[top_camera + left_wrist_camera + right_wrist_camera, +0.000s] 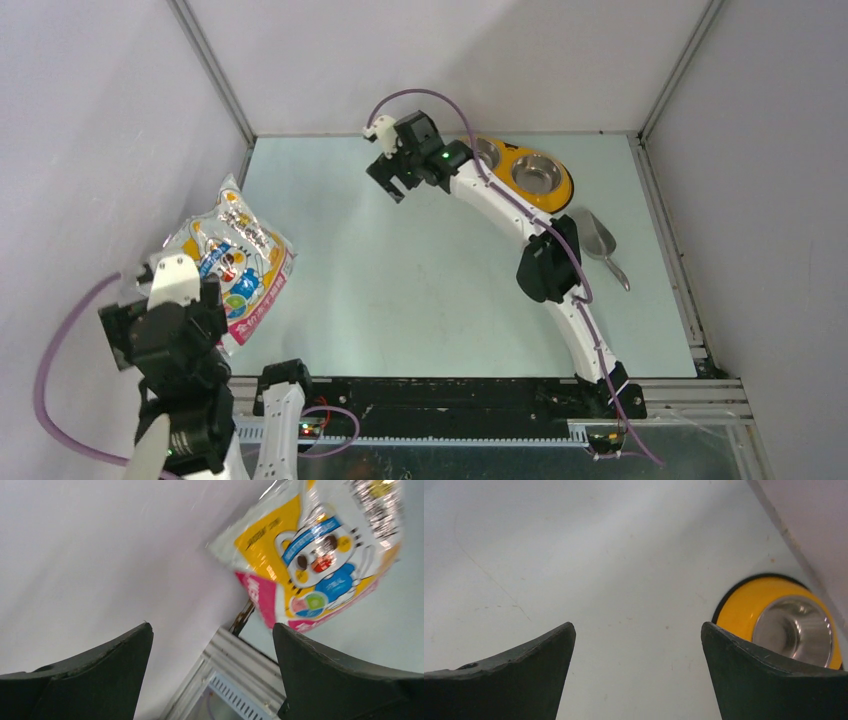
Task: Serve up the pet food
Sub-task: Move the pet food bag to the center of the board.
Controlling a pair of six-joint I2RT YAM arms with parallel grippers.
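By the left wall, the glossy bag [236, 255] could slip or topple if the empty, wide-spread left gripper [212, 630] pinches it poorly, while the right gripper [638, 627] gapes empty too.

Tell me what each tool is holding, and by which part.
Nothing is held. The left tool is open, apart from the pet food bag; the right tool is open near the yellow feeder.

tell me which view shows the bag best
Top external: nearly the whole bag shows, sharp. Left wrist shows most of it, blurred and cropped at the frame edge. Right wrist shows none of it.
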